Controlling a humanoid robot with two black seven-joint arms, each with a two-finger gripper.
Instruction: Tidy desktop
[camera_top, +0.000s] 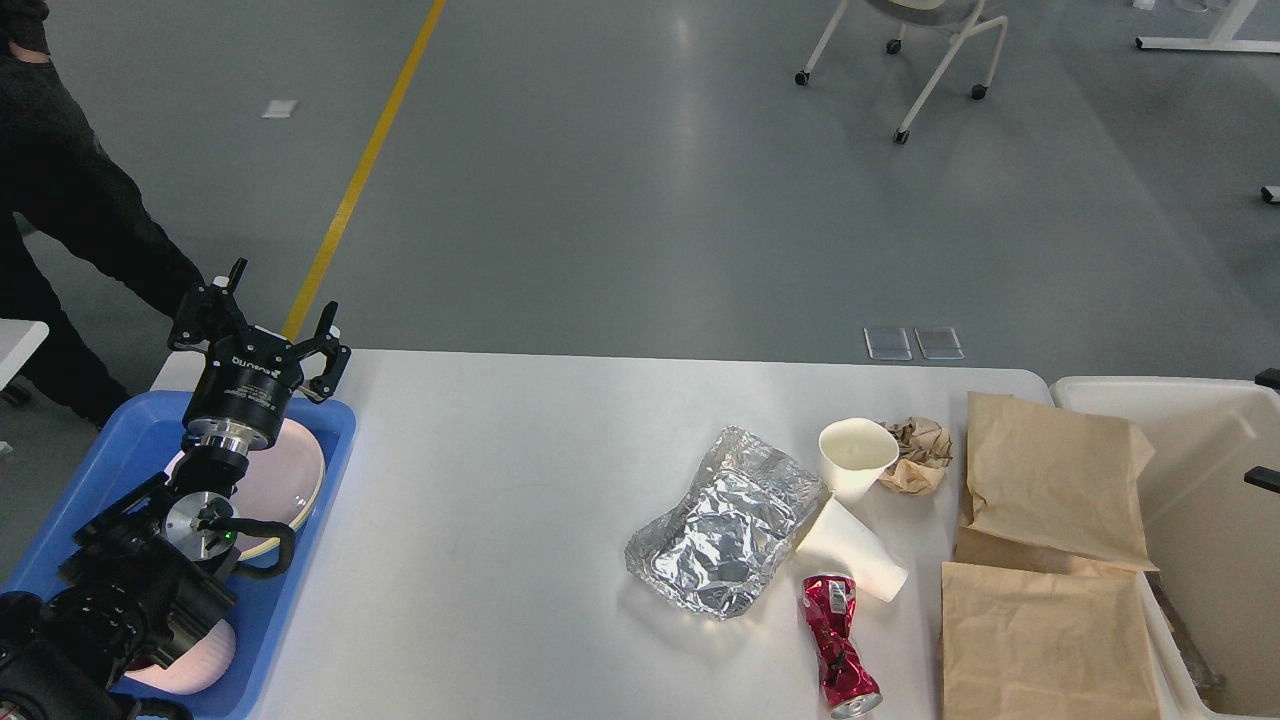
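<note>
The white desktop (520, 470) carries litter on its right half: a crumpled foil sheet (722, 522), an upright paper cup (856, 456), a second paper cup (852, 549) lying on its side, a brown paper wad (918, 455), a crushed red can (838, 644) and two brown paper bags (1055, 480) (1045, 640). My left gripper (262, 322) hangs open and empty above the far end of the blue tray (300, 560). Only two black fingertips of my right gripper (1266, 428) show at the right edge, set apart over the cream bin (1200, 470).
The blue tray at the left edge holds pink plates (290, 480). A person in dark clothes (70, 200) stands beyond the table's left corner. A wheeled chair (920, 40) stands far back on the grey floor.
</note>
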